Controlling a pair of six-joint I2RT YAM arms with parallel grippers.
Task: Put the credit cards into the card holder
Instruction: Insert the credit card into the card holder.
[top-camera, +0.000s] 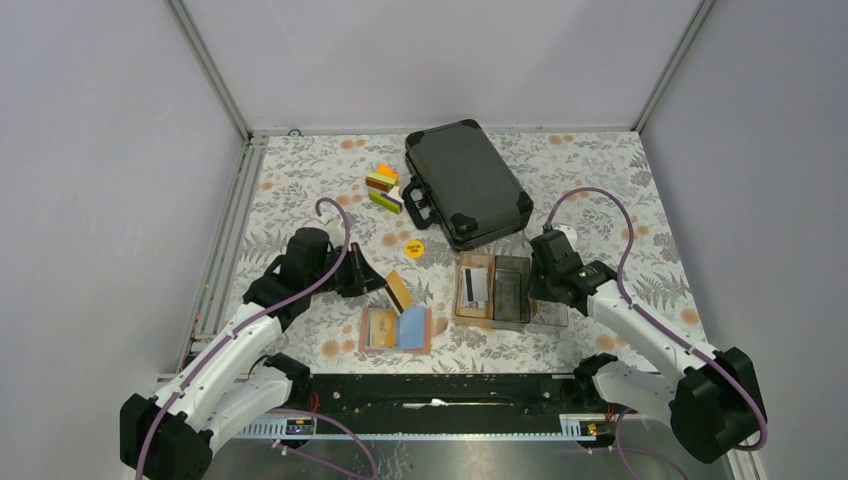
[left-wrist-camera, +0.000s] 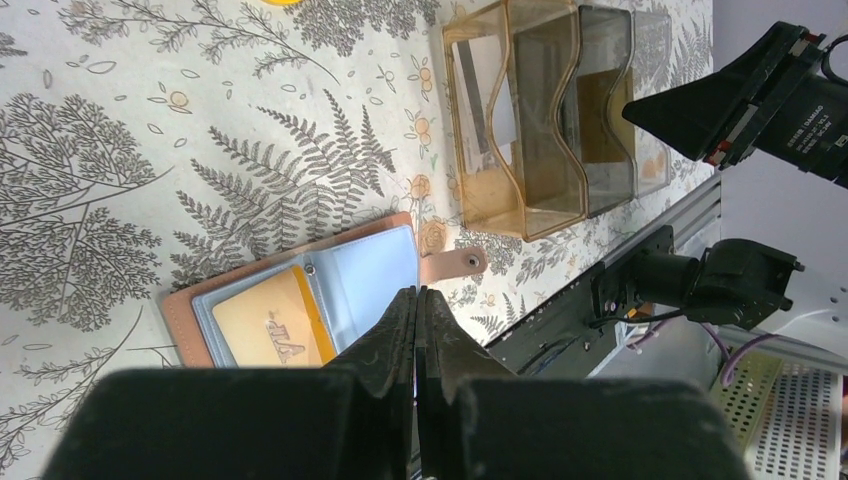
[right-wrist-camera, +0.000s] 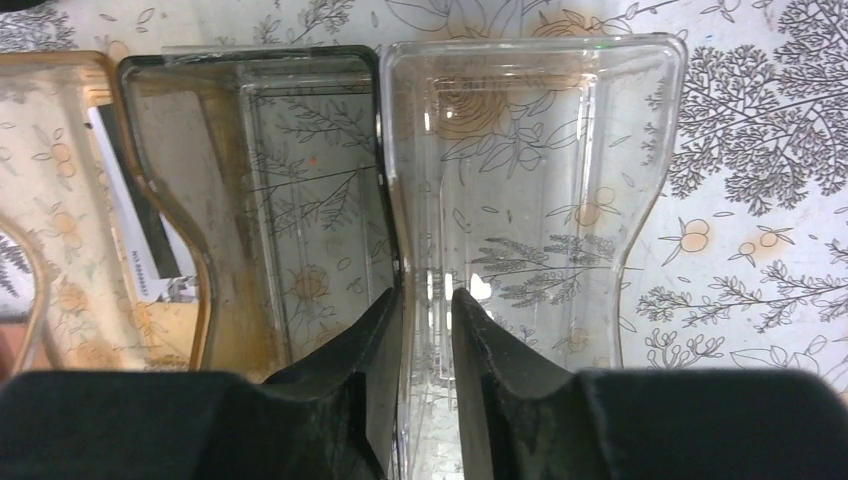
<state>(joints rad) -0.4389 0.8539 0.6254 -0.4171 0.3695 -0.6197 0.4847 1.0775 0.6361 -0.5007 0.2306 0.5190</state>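
Observation:
The card holder (top-camera: 413, 329) lies open near the front edge, pink outside with blue-grey pockets (left-wrist-camera: 370, 270). An orange-yellow card (left-wrist-camera: 262, 322) marked VIP sits in its left pocket. My left gripper (top-camera: 380, 281) is shut on a second orange-yellow card (top-camera: 399, 291), held tilted just above the holder. In the left wrist view my gripper (left-wrist-camera: 418, 296) shows that card only edge-on. A white-grey card (top-camera: 474, 287) lies in the amber compartment of the tray (right-wrist-camera: 128, 225). My right gripper (right-wrist-camera: 425, 300) is partly open over the tray, near the wall between the dark and clear compartments.
The compartment tray (top-camera: 512, 318) stands right of the holder. A black hard case (top-camera: 465, 183) lies behind it, with coloured blocks (top-camera: 383, 187) and a round yellow disc (top-camera: 413, 247) to its left. A black rail (top-camera: 440, 392) runs along the front edge.

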